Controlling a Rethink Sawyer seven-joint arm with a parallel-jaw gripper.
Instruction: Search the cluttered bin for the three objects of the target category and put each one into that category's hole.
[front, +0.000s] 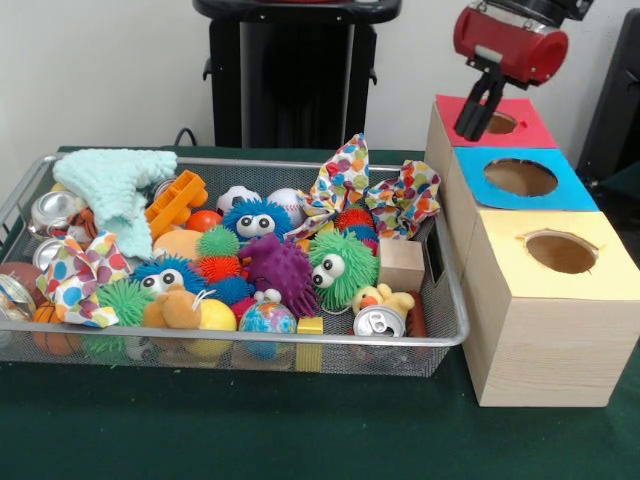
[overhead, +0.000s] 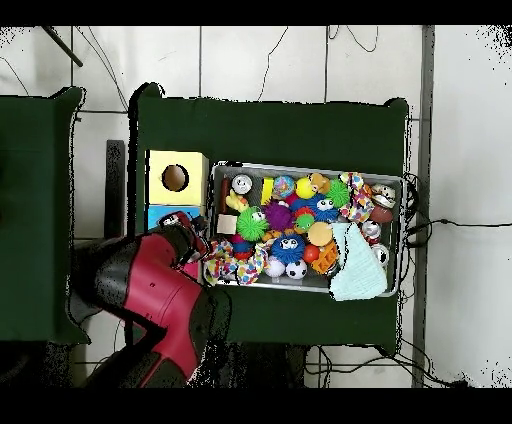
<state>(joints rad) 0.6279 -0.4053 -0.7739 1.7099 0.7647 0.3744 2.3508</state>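
Hand (front: 477, 128) is moving beside the red hole (front: 500, 122), the farthest of three lidded wooden boxes beside the bin (front: 440, 330) on the green tabletop (front: 300, 430). Its fingers hang close together with nothing visible between them; looks empty to me, possibly just after a drop, but I can't confirm that from here. In the overhead view the arm hides most of the red box.

Progress: can't tell how many targets are already in. Hole interiors are dark, and the target category isn't marked. If red is the target hole, whatever is left is still in the bin; the bin is still packed, so the searching job looks far from obviously finished.

Counts, as far as visible:
- holes: 3 (red, blue (front: 520, 177), yellow (front: 561, 252))
- fuzzy googly-eyed creatures: 3 (blue (front: 256, 220), green (front: 338, 266), second blue (front: 165, 278))
- spiky balls without eyes: at least 3 (purple (front: 276, 265), orange-green (front: 218, 245), green (front: 123, 298))
- polka-dot cloths: 2 (right (front: 375, 195), left (front: 80, 275))
- teal knit cloth (front: 118, 185): 1
- drink cans: 1 clear at front (front: 378, 321), more at left edge (front: 52, 212), exact number unclear
- wooden block (front: 401, 264): 1
- rubber duck (front: 377, 298): 1
- orange plastic toy (front: 176, 202): 1
- baseball (front: 286, 203), soccer ball (front: 236, 197): 1 each
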